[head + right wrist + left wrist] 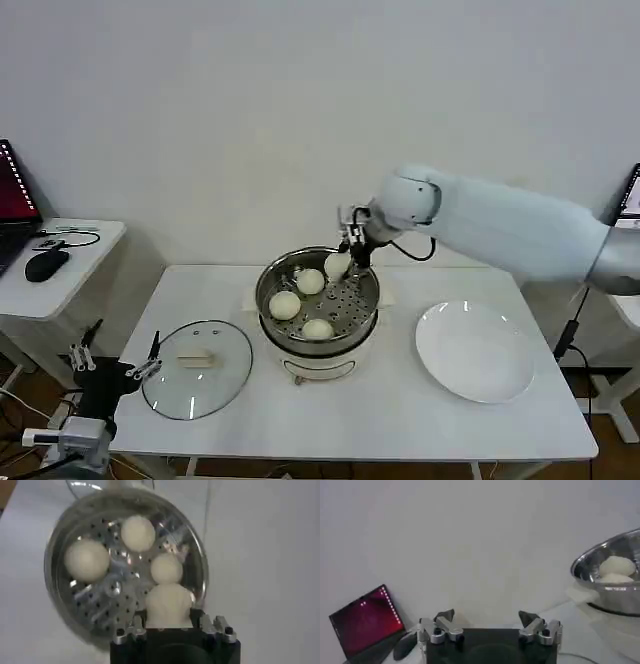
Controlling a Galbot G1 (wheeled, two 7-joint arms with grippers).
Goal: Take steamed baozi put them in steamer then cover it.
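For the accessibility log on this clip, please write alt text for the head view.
The right hand holds a fourth baozi over the far side of the steamer, where three baozi already lie. The glass cover rests on the white table to the steamer's left near the open left hand, and a bare white plate sits to its right.

A flat round white plate (474,352) lies bare on the white rectangular desk (380,420), while a black computer mouse (46,264) and an open laptop (12,205) with a red screen sit on a smaller white side desk (60,290).
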